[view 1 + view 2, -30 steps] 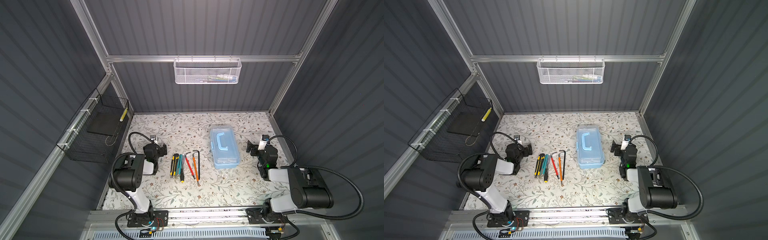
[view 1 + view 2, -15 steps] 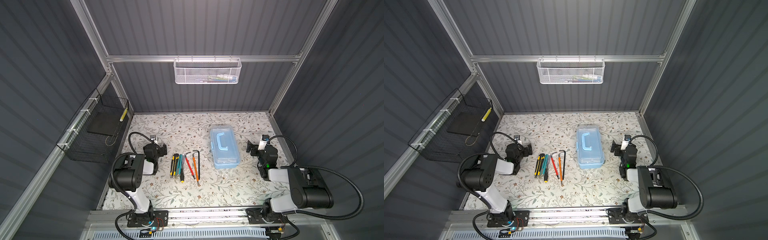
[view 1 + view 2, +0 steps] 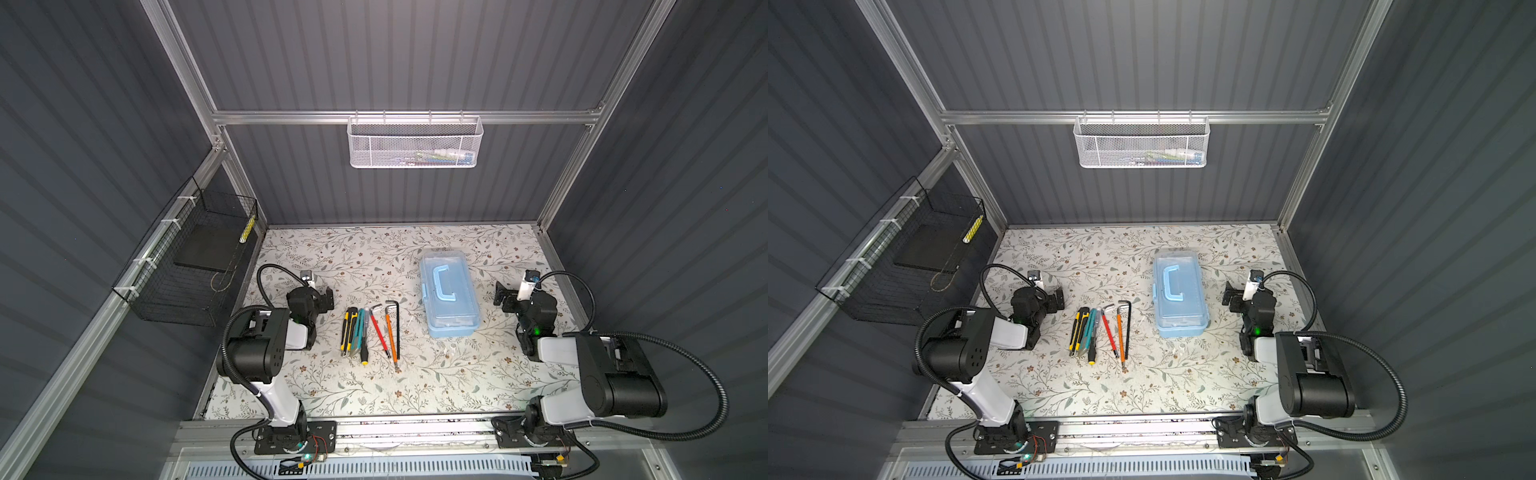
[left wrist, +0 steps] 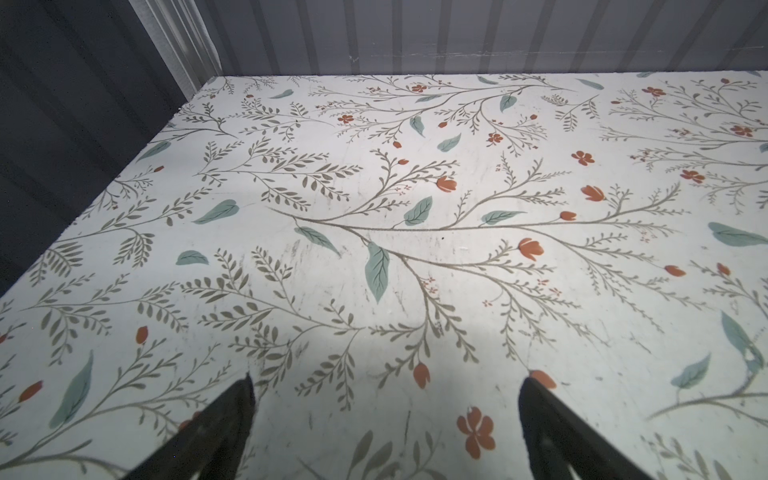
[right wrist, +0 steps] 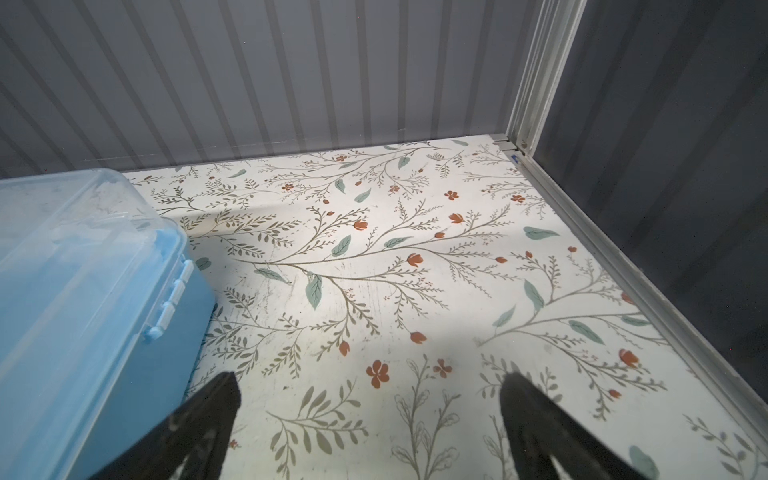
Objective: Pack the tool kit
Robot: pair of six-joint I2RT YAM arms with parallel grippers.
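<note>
The tool kit (image 3: 449, 296) is set on the bench (image 3: 374, 395) with its clear lid (image 3: 455, 309) shut and its handle (image 3: 444, 283) folded flat. Its long axis runs parallel to the row of tools (image 3: 370, 328) laid beside it, in roughly the direction both arms reach. Something pale can be made out through the lid, but it is too small to be named.

The right end effector (image 3: 501, 296) is held just beside the kit, about level with its middle, on the long side turned away from the tools. Its fingers are spread wide and nothing is held between them. In the right wrist view a corner of the kit and a small blue clip (image 5: 170, 305) are seen close to one finger (image 5: 208, 415). Whether that clip is a hinge or a catch cannot be told.

The left end effector (image 3: 328, 298) is placed well apart from the kit, beyond the tools. Its fingers are likewise spread and empty, and only bare bench is shown in its wrist view.

The tools are laid side by side near the kit's other long side, and none is touching it.

Packing is judged not yet begun. The lid would have to be opened first, and the right arm is the nearer one. A blue tab (image 3: 424, 291) on the tool-side edge is taken to be the latch. If so, it would have to be reached across the lid or left to the other arm.
</note>
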